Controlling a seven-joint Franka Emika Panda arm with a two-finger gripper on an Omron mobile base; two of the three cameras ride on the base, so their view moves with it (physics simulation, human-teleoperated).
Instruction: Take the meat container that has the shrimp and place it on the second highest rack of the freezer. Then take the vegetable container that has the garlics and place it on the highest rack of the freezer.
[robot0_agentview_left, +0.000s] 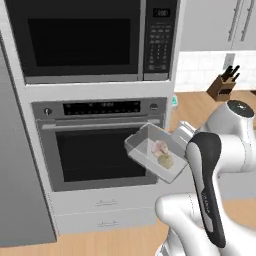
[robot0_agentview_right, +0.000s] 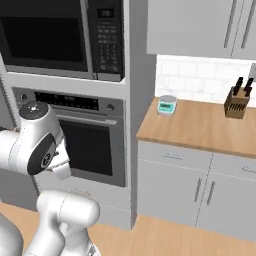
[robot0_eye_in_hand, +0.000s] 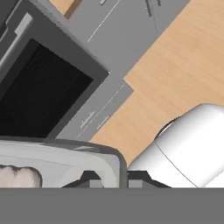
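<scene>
Item: vegetable container (robot0_agentview_left: 154, 159), garlics (robot0_agentview_left: 162, 154) inside, carried tilted in mid-air before the oven door (robot0_agentview_left: 95, 155), its rim pinched in the partly closed tool (robot0_eye_in_hand: 114, 180). Risk, as judged: with the tilt uncorrected, garlics could be rolled out, or the rim lost from the edge-only grip.

One vegetable container (robot0_agentview_left: 154, 155), two garlics (robot0_agentview_left: 162, 154), one oven (robot0_agentview_left: 97, 142), one microwave (robot0_agentview_left: 95, 37).
</scene>
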